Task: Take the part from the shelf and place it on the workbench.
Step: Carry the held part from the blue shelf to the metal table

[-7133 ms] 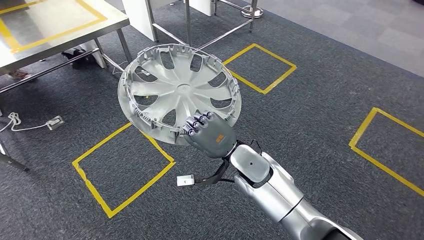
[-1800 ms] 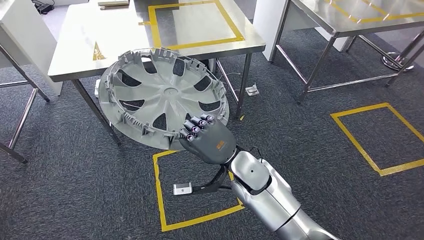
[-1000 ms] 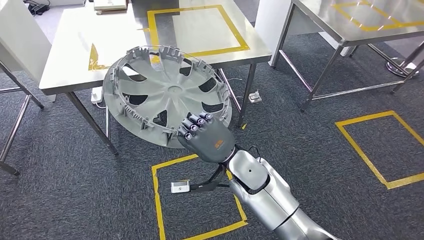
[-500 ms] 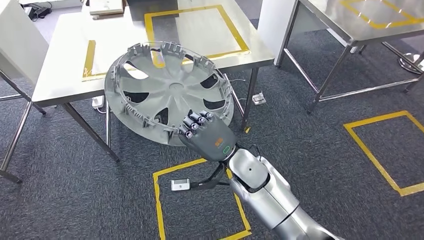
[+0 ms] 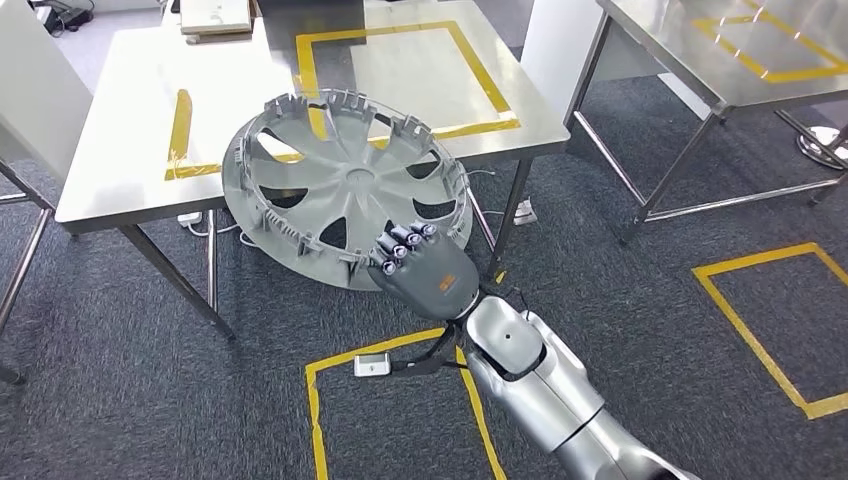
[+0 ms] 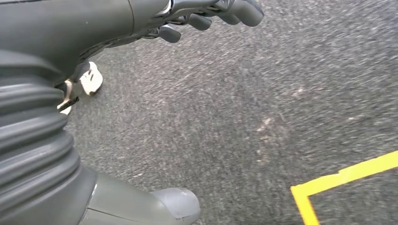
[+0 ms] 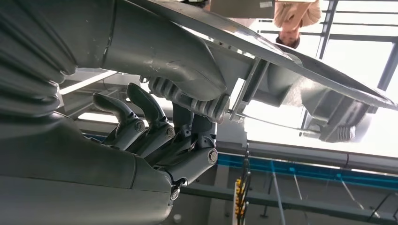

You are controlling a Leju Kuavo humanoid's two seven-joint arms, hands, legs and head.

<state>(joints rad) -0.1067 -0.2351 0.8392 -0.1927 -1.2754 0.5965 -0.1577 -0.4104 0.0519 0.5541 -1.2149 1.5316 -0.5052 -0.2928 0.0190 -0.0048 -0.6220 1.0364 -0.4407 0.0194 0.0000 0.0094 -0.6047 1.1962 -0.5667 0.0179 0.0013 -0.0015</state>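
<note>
The right arm reaches up and forward from the lower right of the head view, its silver forearm ending in the right robot hand [image 5: 424,274], back of the hand up, fingers curled over the near rim of the wheel cover [image 5: 345,185]. In the right wrist view the thumb lies along one face of the rim and the fingers [image 7: 141,126] fold in against the other, so this robot hand is grasping the wheel cover [image 7: 281,61].

The wheel cover is a round grey disc with no long axis. It is held in the air, tilted, with its ribbed inner side toward the camera and its far edge raised, rising away from the robot hand. Its far part overlaps the near edge of the bench [image 5: 120,150] beyond the robot hand; whether it touches the bench cannot be told.

The left robot hand [image 6: 206,14] hangs over the grey carpet [image 6: 244,117], fingers loosely apart, holding nothing.

The bench carries a yellow tape square [image 5: 400,75]. A second bench [image 5: 700,50] stands further to the right. Yellow tape outlines [image 5: 400,345] mark the carpet below the right robot hand.
</note>
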